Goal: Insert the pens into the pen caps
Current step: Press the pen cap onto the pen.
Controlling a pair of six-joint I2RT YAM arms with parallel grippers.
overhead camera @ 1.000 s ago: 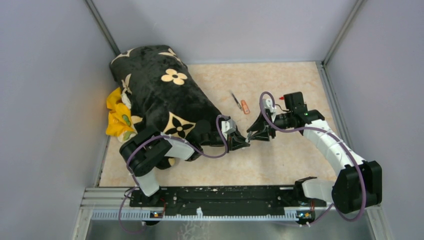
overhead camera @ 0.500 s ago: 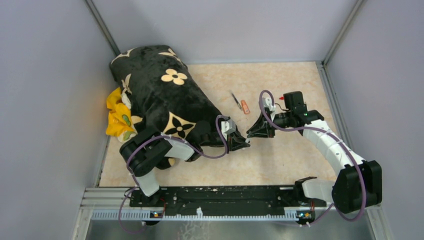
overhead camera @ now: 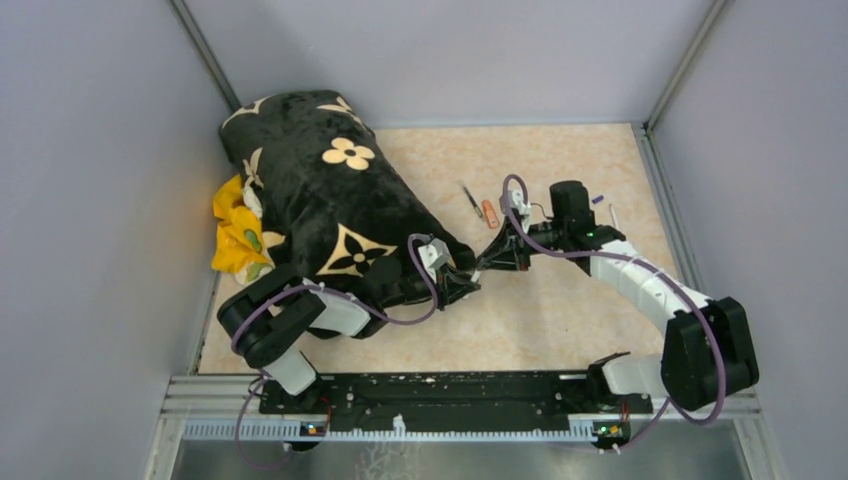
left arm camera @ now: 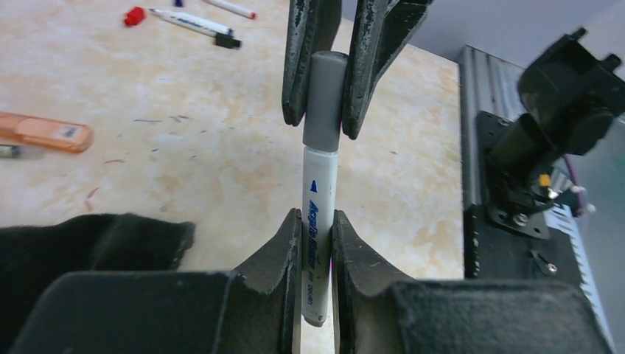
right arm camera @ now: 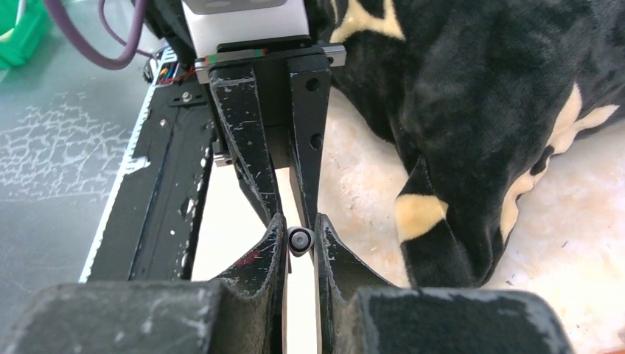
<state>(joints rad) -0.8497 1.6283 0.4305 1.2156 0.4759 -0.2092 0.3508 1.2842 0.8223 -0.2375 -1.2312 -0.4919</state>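
Pinching the white marker (left arm camera: 320,184) low on its barrel, the left gripper (left arm camera: 317,221) holds it off the counter (overhead camera: 560,310), just beside the near corner of the black plush blanket (overhead camera: 330,200). The right gripper (left arm camera: 323,127) is pressed onto the grey cap (left arm camera: 324,96), which sits in line with the marker's tip and appears at least partly seated. Handling, as judged: marker and cap are light, rigid, smooth plastic. A round barrel can slip lengthwise between the pads, so grip it mid-barrel, square to its axis. Take the cap across its whole length so it cannot tilt, and push along the axis only. Pens, counted: five. These are the one held, an orange marker (overhead camera: 489,213) and a thin dark pen (overhead camera: 469,199) side by side a little beyond the blanket's corner, plus a second white marker (left arm camera: 188,21) and a third white marker (left arm camera: 232,7) farther from the blanket. Caps, counted: the grey one held, a loose red cap (left arm camera: 134,15) and a black cap (left arm camera: 227,42) at the second marker's end. A small purple piece (overhead camera: 597,200) farthest from the blanket is probably a fourth.
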